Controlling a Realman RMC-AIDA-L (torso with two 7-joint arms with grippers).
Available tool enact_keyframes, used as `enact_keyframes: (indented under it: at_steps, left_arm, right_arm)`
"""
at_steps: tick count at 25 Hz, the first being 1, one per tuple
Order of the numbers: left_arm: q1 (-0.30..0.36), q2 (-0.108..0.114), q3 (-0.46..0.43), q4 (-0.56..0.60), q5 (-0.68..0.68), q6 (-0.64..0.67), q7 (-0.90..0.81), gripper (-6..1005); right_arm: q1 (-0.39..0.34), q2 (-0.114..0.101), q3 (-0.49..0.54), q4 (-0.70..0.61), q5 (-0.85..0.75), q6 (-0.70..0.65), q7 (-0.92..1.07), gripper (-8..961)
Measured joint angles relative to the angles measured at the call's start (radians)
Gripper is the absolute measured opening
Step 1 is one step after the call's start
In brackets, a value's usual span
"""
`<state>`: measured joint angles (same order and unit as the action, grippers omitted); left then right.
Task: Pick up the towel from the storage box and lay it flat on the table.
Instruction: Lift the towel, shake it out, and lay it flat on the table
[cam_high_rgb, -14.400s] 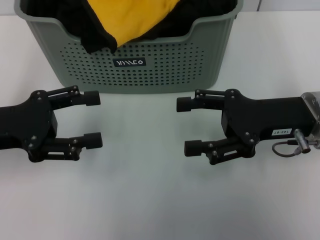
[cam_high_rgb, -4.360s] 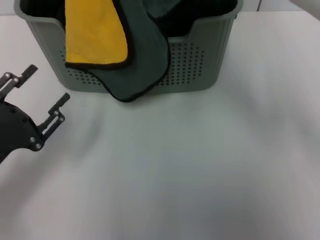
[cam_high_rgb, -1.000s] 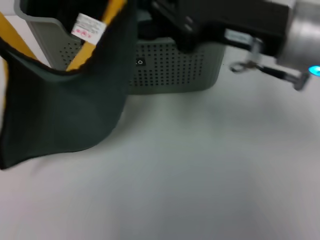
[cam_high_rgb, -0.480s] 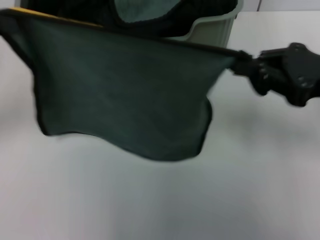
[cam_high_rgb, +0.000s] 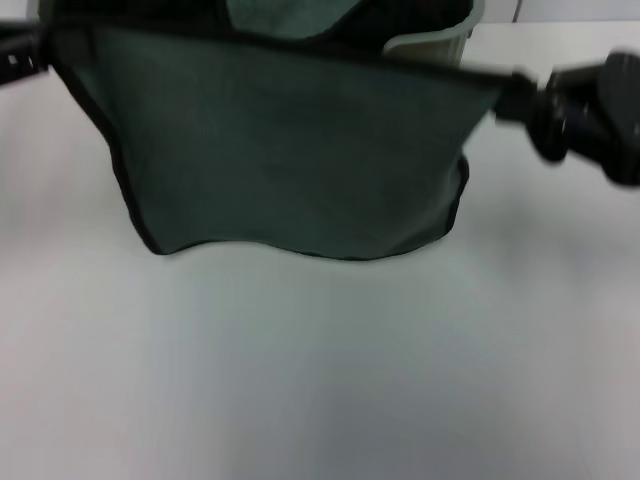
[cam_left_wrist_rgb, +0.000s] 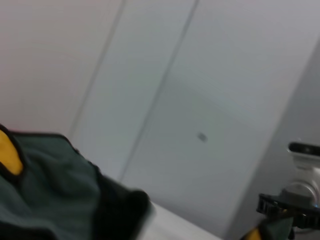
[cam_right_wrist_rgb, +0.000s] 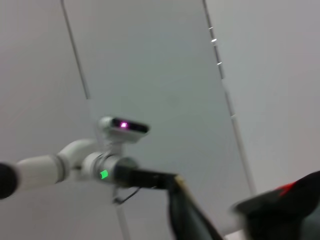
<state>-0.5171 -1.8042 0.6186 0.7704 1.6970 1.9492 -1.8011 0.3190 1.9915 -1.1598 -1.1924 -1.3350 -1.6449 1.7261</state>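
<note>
Two upper corners of the towel were pinched, one in each gripper, so the cloth hung stretched between the jaws, grey-green face toward the head camera, its lower edge near the table but whether touching it could not be told. The left gripper held one corner, the right gripper the other. Just behind the cloth stood the storage box. Judged risks: a corner slipping from either pinch, or uneven lowering folding the hem under.
</note>
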Motion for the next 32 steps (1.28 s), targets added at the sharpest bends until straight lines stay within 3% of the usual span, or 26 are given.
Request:
enact_keyframes:
  at_steps: [4,7,11,14,17,20,22,25,32]
  left_arm:
    - [0.028,-0.005,0.068,0.034,0.007,0.073,0.005,15]
    - [0.079,-0.004,0.158,0.078,-0.052,0.087,0.007,15]
    - [0.136,0.052,0.335,0.097,-0.263,0.088,-0.014,15]
    - [0.144,0.062,0.372,0.100,-0.304,0.085,-0.029,15]
    - [0.103,0.006,0.309,0.044,-0.159,0.000,-0.045,14]
    - [0.050,-0.059,0.214,-0.028,0.130,-0.129,-0.041,14]
    - [0.019,-0.082,0.158,-0.059,0.286,-0.202,-0.038,14]
    - [-0.001,-0.091,0.123,-0.070,0.386,-0.264,-0.043,14]
    - [0.006,-0.083,0.119,-0.066,0.427,-0.365,-0.061,15]
  right_arm:
    - [-0.026,0.014,-0.023,0.003,-0.019,-0.157,0.003,96]
    - [-0.070,0.013,-0.017,-0.041,0.043,-0.241,0.017,98]
    - [-0.140,0.002,0.077,-0.105,0.116,-0.282,0.058,100]
    - [-0.129,0.003,0.073,-0.035,0.033,-0.242,0.074,101]
    - [-0.059,0.009,-0.040,0.131,-0.076,-0.142,0.059,103]
    - [0.026,0.022,-0.126,0.290,-0.146,-0.019,0.021,105]
    - [0.066,0.028,-0.135,0.332,-0.164,0.042,0.010,106]
    - [0.092,0.028,-0.131,0.335,-0.168,0.090,0.008,107]
    - [0.134,0.022,-0.126,0.326,-0.210,0.213,0.008,111]
